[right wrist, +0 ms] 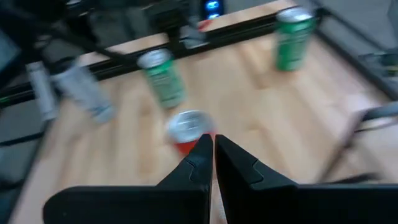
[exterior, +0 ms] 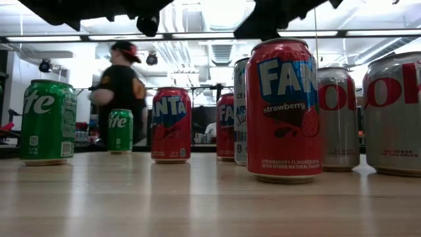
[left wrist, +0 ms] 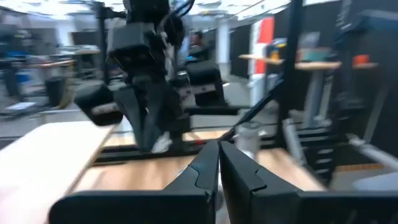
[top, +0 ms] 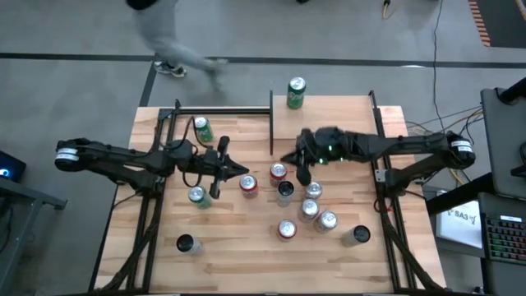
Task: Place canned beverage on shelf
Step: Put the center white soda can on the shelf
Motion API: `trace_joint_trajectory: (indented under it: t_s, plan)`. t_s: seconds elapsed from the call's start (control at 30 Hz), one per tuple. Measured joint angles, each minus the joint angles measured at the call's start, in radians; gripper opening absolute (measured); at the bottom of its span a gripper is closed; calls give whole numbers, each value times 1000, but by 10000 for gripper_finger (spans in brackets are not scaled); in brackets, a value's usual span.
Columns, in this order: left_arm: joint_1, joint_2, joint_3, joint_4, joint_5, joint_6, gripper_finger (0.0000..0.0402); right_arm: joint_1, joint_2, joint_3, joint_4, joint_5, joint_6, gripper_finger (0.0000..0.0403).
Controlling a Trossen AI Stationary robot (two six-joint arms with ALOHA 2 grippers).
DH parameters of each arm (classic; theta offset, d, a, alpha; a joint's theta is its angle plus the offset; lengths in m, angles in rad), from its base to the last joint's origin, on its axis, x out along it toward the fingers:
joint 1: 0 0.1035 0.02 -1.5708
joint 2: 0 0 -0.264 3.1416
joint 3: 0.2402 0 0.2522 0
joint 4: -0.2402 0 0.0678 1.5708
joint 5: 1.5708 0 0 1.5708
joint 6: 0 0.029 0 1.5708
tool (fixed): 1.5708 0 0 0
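1. Strawberry Fanta can (exterior: pixel 284 108) sits closest to the low camera: smooth red aluminium cylinder, upright on the striped wood tabletop (top: pixel 246 255)
2. Shelf (top: pixel 329 123) is the plain light board at the table's far right, edged by thin black posts; one green can (top: pixel 296 93) already stands at its far edge
3. Right gripper (top: pixel 292 158) hangs at the shelf's near-left corner, fingers pressed together, holding nothing
4. From its wrist view a red can (right wrist: pixel 188 130) sits just ahead of the closed fingertips; judging by the high view that is the red can (top: pixel 278 173) by the left gripper's tip, upright, long axis vertical
5. Left gripper (top: pixel 244 171) hovers mid-table, also closed and empty, next to that same red can (top: pixel 248 186)
6. Right arm is nearer the shelf, so it looks the better pick; jaws must open before any grasp
7. Remaining cans cluster tight at centre, silver and red: knock risk on approach
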Motion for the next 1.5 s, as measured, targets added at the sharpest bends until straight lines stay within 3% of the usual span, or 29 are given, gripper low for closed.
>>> trace_joint_trajectory:
  t_s: [0.2, 0.4, 0.53, 0.8, 1.1, 1.3, 1.5]
  plan:
    - [-10, 30, 122, -64, 163, -131, 0, 131, -5, 0, -68, 1, 80, 9]
    - [-20, 58, 289, -405, 200, -171, 0, 207, -4, 0, -206, 0, 194, 9]
    - [-38, 80, 373, -616, 164, -179, 0, 239, -3, 0, -316, 1, 288, 9]
    - [-109, 97, 443, -948, -30, -242, 0, 287, -13, 0, -463, -4, 374, 9]
    - [-155, 100, 442, -1024, -44, -259, 0, 287, -42, 45, -638, -16, 466, 9]
    - [-167, 127, 440, -951, -133, -245, 0, 289, -20, 153, -682, 178, 339, 9]
    - [-174, 149, 439, -863, -132, -222, 0, 289, -3, 165, -638, 325, 140, 9]
